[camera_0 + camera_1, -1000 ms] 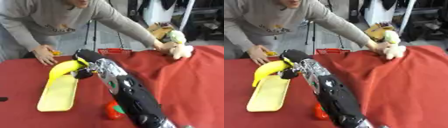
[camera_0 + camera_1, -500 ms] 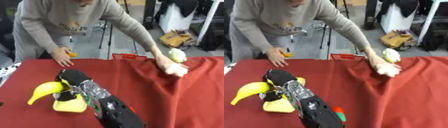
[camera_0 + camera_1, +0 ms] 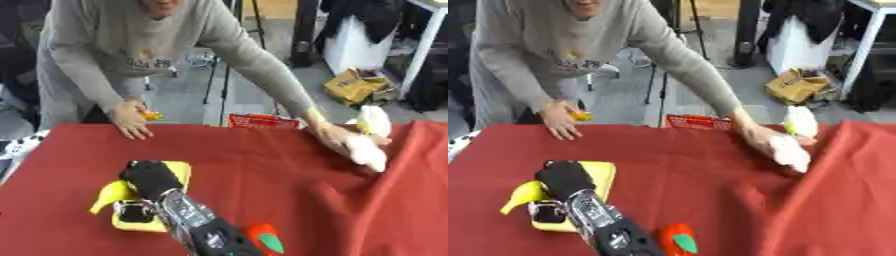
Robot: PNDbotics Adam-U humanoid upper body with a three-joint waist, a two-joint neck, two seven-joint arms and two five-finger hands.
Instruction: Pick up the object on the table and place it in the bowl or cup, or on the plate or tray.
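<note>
Red tabletop lies open right of my hand. It grips the banana at the yellow tray's left edge.

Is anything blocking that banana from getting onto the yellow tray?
Nothing visible does. The banana sits at the left edge of the yellow tray, under the robot's hand. The tray's far right edge shows bare.

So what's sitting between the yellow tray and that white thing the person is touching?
Only bare red tablecloth, with some folds near the white thing. The left eye view shows the stretch from the yellow tray to it with nothing on it.
</note>
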